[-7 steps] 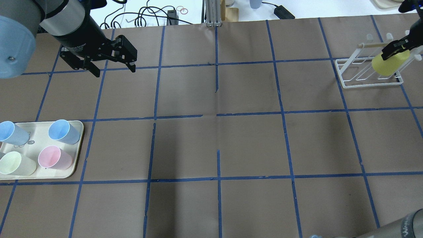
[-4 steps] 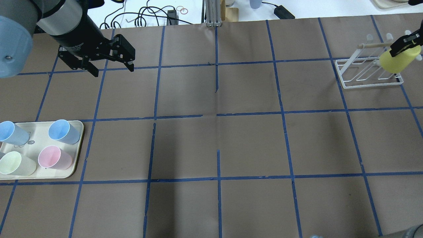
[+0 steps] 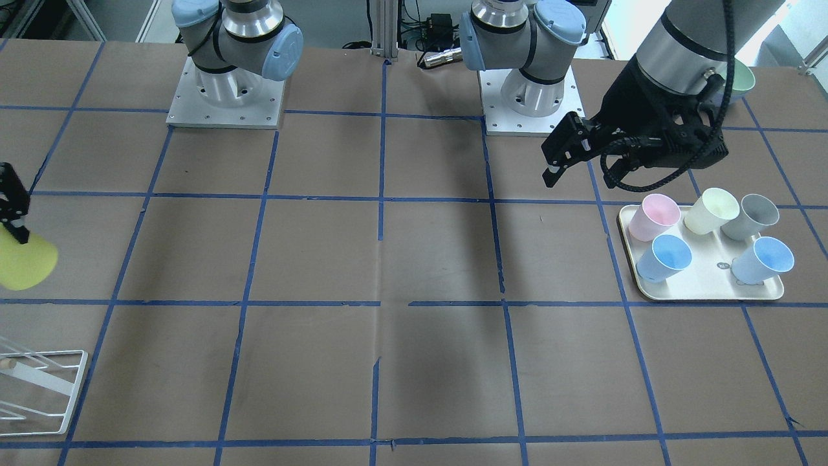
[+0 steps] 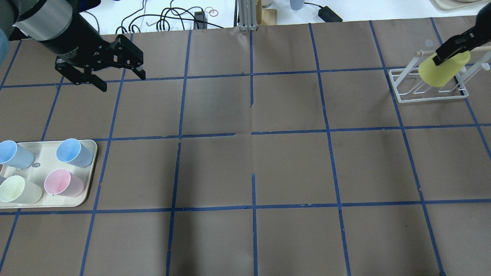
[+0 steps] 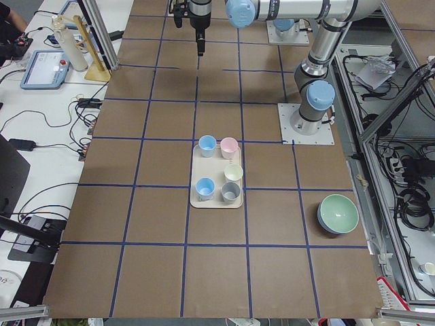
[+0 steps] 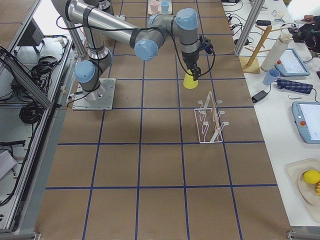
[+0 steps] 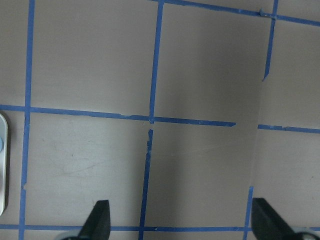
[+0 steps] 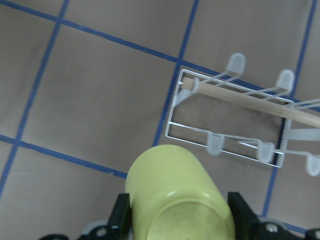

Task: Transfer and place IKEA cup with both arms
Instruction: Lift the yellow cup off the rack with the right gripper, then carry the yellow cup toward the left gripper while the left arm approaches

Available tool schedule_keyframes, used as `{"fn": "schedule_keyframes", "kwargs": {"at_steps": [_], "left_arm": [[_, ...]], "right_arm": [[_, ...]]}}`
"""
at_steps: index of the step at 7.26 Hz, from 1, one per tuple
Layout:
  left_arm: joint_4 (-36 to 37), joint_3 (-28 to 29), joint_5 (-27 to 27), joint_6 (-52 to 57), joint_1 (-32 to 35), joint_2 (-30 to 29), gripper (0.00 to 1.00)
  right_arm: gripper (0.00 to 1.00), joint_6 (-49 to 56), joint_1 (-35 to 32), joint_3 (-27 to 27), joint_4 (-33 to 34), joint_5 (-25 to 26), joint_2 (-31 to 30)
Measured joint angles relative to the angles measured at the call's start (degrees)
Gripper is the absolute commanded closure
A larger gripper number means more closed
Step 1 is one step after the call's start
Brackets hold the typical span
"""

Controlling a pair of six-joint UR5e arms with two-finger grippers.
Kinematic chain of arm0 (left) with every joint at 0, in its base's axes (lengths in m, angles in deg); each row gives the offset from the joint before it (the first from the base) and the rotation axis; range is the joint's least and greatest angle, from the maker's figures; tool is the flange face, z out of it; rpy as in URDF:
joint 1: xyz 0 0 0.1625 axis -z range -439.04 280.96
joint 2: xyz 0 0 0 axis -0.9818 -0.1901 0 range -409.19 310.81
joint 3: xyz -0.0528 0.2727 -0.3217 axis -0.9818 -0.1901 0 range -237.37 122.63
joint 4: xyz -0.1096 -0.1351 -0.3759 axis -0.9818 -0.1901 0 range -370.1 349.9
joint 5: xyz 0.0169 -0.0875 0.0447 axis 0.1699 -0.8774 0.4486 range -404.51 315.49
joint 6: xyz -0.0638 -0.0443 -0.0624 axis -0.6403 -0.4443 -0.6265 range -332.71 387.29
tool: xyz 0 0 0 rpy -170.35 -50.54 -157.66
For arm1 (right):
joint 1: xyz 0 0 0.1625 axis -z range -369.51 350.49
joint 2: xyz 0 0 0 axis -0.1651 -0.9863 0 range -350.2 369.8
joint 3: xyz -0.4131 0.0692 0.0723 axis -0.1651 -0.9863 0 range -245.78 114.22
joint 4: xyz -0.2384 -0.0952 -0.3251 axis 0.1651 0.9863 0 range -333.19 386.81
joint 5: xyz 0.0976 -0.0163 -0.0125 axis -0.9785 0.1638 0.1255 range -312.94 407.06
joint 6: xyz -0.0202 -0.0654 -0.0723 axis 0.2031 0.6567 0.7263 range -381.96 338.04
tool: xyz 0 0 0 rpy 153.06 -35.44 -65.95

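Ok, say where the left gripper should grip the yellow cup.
Probably the wide mouth end of the yellow cup, jaws across its wall, coming from the side below the right gripper: that gripper clamps the narrow base end, so only the lower half is free.

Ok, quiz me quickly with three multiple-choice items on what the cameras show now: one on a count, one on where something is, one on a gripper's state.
1. How many cups stand on the tray?
A. Three
B. Five
C. Seven

2. Where is the yellow cup?
A. On the tray
B. In the right gripper, off the white rack
C. Standing at the table's middle

3. What state is the left gripper in?
A. Open, empty
B. Shut on a blue cup
C. Shut on a pink cup

Answers:
1 B: the front-facing view shows pink, cream, grey and two blue ones.
2 B: the right wrist view shows it clamped on both sides.
3 A: the left wrist view shows nothing between its spread fingers.
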Motion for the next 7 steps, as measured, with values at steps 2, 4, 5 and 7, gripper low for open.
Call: {"fn": "schedule_keyframes", "kwargs": {"at_steps": [2, 4, 5, 7], "left_arm": [[-3.0, -0.2, -4.8, 7.0, -5.4, 0.0, 0.0], [-5.6, -2.1, -10.7, 14.0, -11.1, 0.1, 0.0], [-6.0, -3.7, -14.0, 16.7, -12.7, 0.5, 0.0], [-5.9, -8.6, -23.5, 19.9, -13.6, 1.5, 0.0]], "right_arm": [[1.0, -9.2, -8.2, 0.1, -2.2, -6.6, -0.2], [1.0, -23.8, -16.3, 0.5, -3.2, -14.7, -0.6], [1.0, -29.5, -18.2, 0.5, -4.2, -21.4, -1.2], [1.0, -39.2, -19.3, 0.7, -6.3, -38.3, -2.2]]}}
